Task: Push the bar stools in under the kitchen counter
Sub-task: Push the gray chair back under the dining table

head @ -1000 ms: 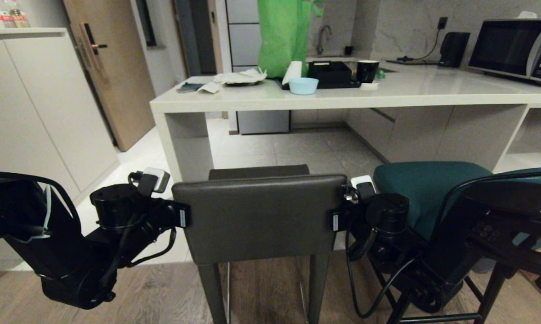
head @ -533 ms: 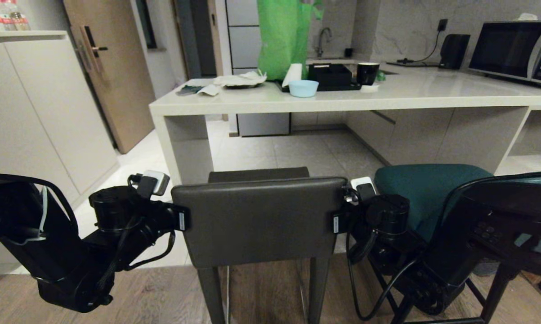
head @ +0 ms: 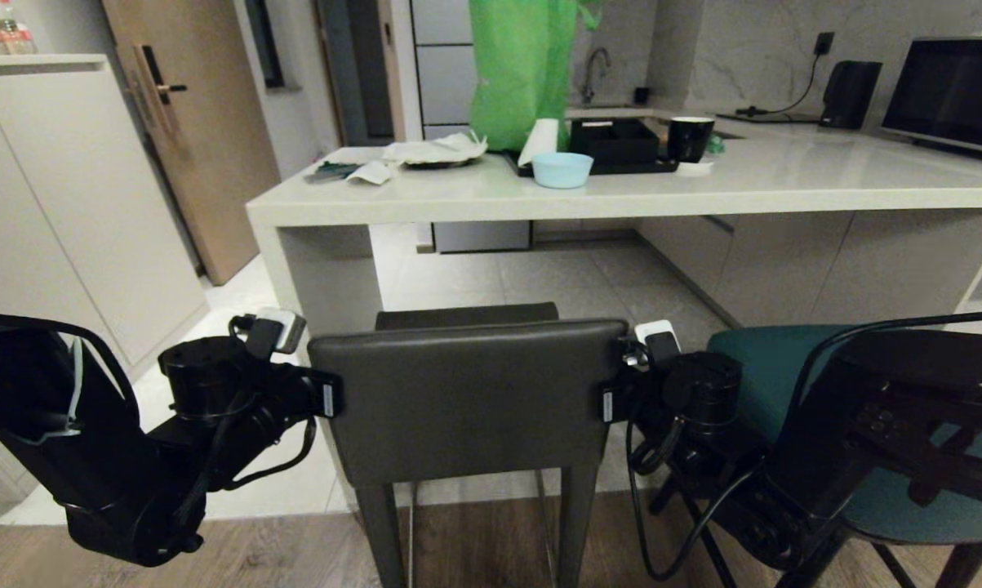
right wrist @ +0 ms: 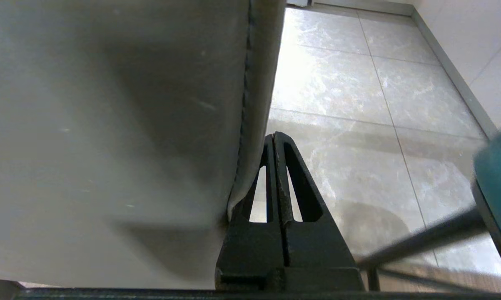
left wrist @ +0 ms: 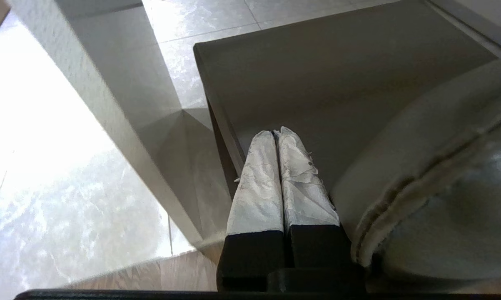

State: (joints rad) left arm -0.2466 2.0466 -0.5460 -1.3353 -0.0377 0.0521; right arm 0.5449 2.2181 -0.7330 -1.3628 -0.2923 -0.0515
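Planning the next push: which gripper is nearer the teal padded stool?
Right. The right gripper sits at the dark grey leather stool's backrest edge beside the teal stool; the left gripper flanks the far edge.

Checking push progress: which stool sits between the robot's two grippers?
The dark grey stool, boxy with a low back; the shut left gripper and right gripper flank it.

teal stool: half-hidden by right arm | legs cut off

Grey stool between both arms
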